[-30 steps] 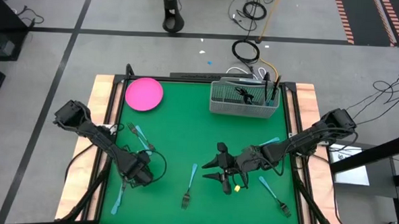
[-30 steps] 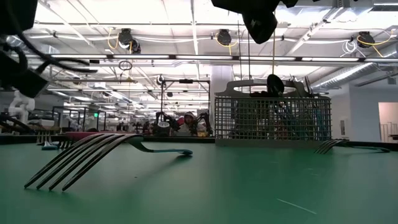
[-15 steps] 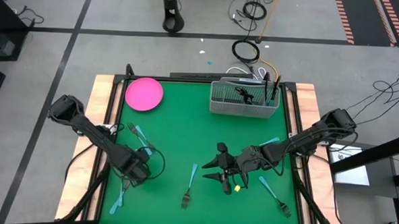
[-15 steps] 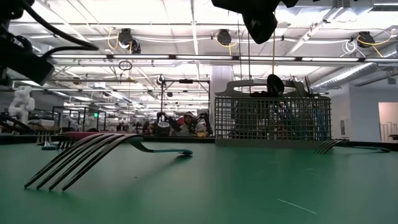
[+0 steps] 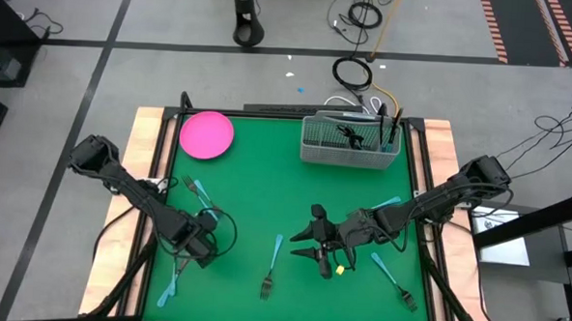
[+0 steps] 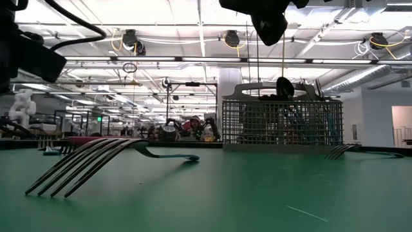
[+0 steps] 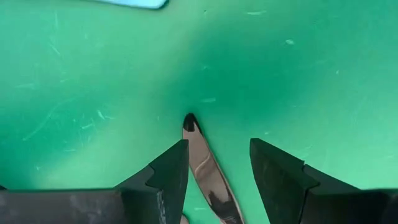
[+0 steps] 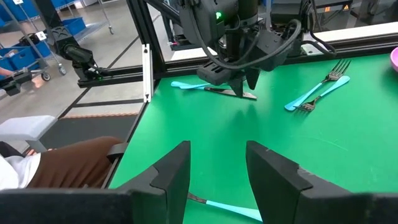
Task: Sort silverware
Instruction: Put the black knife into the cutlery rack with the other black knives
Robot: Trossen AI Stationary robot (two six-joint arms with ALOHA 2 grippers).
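Both grippers low, jaws apart.

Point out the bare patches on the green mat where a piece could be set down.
Free: the middle strip between the pink plate and the wire basket, running toward the right gripper. Crowded: the left edge, where the left gripper straddles a knife beside forks, and the near right corner's fork.

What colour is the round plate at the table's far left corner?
Pink: the plate shows best in the high view.
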